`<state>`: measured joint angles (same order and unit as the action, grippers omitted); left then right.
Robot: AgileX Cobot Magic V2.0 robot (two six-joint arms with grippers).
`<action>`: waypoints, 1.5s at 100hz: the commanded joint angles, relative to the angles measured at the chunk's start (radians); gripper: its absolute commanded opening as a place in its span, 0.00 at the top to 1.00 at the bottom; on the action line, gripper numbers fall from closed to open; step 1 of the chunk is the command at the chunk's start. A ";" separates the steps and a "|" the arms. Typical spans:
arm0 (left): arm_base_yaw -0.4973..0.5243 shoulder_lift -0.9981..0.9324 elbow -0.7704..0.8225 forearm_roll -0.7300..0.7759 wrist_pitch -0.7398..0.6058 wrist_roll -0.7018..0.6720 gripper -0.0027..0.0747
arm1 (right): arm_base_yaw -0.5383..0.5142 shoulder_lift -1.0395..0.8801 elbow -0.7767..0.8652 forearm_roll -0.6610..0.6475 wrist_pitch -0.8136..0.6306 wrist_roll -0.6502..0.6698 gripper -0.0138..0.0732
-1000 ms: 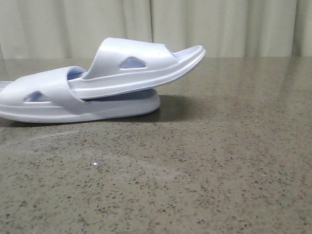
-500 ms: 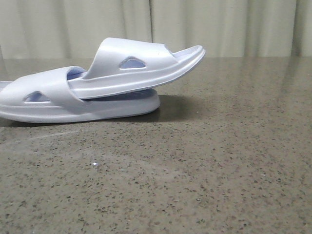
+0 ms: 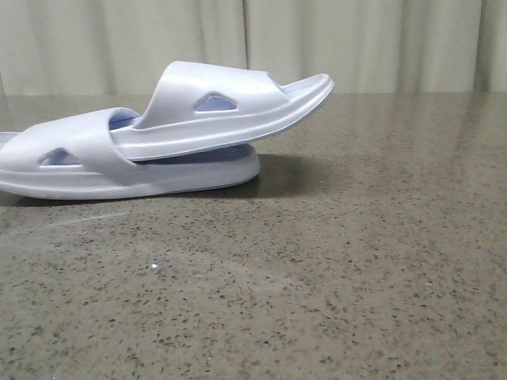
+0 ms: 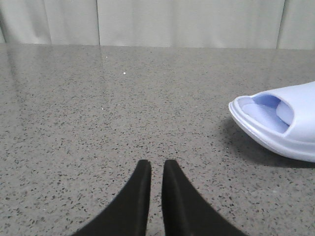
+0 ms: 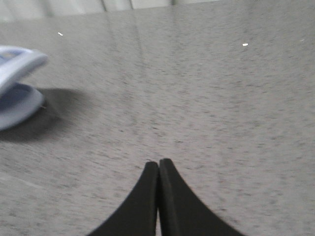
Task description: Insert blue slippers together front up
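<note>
The two blue slippers lie at the left of the table in the front view. The lower slipper (image 3: 79, 162) rests flat on the table. The upper slipper (image 3: 230, 111) has one end pushed under the lower one's strap, and its other end tilts up to the right. One end of a slipper shows in the left wrist view (image 4: 285, 123). The ends of both show in the right wrist view (image 5: 17, 78). My left gripper (image 4: 157, 164) is empty with only a narrow slit between its fingers, apart from the slippers. My right gripper (image 5: 158, 163) is shut and empty, also apart from them.
The speckled grey-brown stone table (image 3: 333, 261) runs back to a pale curtain (image 3: 380, 39). Neither arm shows in the front view.
</note>
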<state>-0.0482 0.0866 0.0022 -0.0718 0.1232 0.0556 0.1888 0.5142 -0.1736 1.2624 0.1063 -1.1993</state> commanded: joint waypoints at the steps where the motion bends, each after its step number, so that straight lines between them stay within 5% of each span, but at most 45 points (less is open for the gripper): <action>1: 0.005 0.010 0.009 -0.011 -0.071 -0.011 0.95 | 0.000 -0.017 -0.027 -0.346 -0.076 0.318 0.93; 13: 0.005 0.010 0.009 -0.011 -0.071 -0.011 0.95 | -0.010 -0.065 -0.024 -0.888 -0.115 0.773 0.93; 27: 0.005 0.010 0.009 -0.011 -0.071 -0.011 0.95 | -0.056 -0.139 0.031 -1.188 -0.130 1.018 0.93; 50: 0.005 0.010 0.009 -0.011 -0.071 -0.011 0.95 | -0.091 -0.339 0.208 -1.195 -0.243 1.040 0.93; 55: 0.005 0.010 0.009 -0.011 -0.071 -0.011 0.95 | -0.101 -0.383 0.205 -1.195 -0.135 1.040 0.93; 73: 0.005 0.010 0.009 -0.011 -0.071 -0.011 0.95 | -0.144 -0.479 0.205 -1.212 -0.095 1.040 0.93; 150: 0.005 0.010 0.009 -0.011 -0.071 -0.011 0.95 | -0.190 -0.488 0.205 -1.224 -0.093 1.040 0.93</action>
<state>-0.0482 0.0866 0.0022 -0.0718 0.1270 0.0540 0.0031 0.0167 0.0106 0.0477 0.0839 -0.1584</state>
